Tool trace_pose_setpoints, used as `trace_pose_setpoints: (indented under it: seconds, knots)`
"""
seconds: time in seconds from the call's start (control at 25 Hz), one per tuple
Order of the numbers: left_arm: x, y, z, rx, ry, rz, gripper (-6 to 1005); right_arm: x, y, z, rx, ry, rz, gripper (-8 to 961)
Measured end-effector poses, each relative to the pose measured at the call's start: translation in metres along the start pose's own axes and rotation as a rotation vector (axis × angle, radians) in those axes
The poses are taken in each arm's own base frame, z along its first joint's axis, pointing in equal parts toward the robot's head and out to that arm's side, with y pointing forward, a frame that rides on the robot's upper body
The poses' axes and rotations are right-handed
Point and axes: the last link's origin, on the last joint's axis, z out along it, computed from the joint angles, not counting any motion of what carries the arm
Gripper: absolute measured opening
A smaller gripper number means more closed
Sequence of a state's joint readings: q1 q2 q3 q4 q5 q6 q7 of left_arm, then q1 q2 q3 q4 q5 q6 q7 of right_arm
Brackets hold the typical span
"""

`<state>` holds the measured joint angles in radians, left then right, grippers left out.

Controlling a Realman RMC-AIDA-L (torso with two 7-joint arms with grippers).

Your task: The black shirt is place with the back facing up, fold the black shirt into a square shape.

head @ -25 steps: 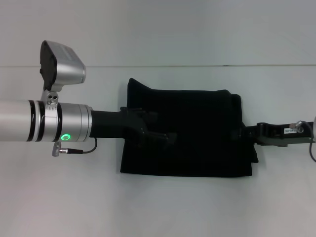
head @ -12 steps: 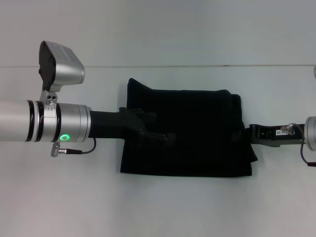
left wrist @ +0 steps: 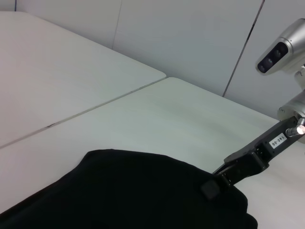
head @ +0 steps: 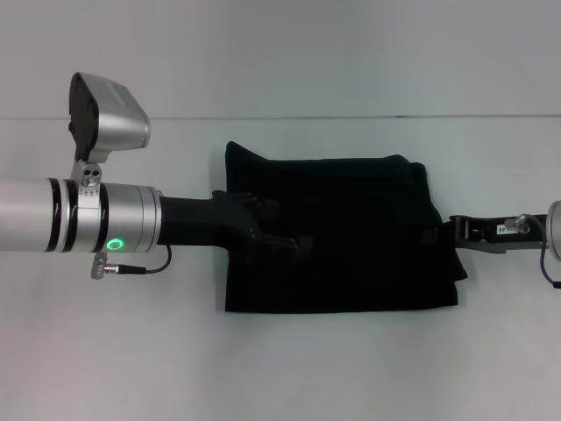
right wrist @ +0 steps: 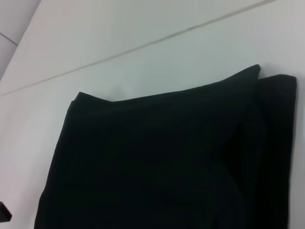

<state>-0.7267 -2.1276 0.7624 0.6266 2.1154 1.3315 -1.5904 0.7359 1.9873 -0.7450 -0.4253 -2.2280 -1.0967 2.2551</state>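
Black shirt (head: 351,232) folded, flat on white counter (head: 263,368). Left gripper (head: 285,241) above shirt's left part, right gripper (head: 436,235) at right edge; left jaws open, right jaws closed on the shirt.

White table (head: 316,368) spreads across the whole head view, flat and plain. A thin seam (head: 263,117) runs straight across its far part, side to side. Beyond the table in the left wrist view stands a pale wall (left wrist: 190,43), crossed by a dark slanting joint line (left wrist: 245,45).
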Motion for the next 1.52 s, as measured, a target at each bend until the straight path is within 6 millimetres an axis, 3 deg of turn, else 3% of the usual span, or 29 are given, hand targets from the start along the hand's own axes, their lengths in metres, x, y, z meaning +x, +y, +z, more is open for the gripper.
trace_pose_setpoints:
  seconds: [0.64,0.88,1.08,1.32,1.52]
  knots:
    - [0.001,0.000,0.000,0.002,0.004,-0.002,934,-0.002,0.000,-0.007,-0.010,0.009,-0.047,58]
    - [0.012,-0.006,-0.005,0.028,0.044,0.007,934,-0.005,-0.015,-0.028,0.026,-0.060,-0.056,245]
    - [0.024,-0.009,-0.010,0.048,0.093,0.019,934,-0.008,-0.024,-0.053,0.018,-0.138,-0.071,494]
    - [0.038,-0.018,-0.013,0.098,0.144,0.037,934,-0.022,-0.013,-0.077,-0.110,-0.334,-0.210,624]
    - [0.042,-0.024,-0.009,0.146,0.138,0.103,934,-0.031,0.001,-0.074,-0.125,-0.429,-0.428,733]
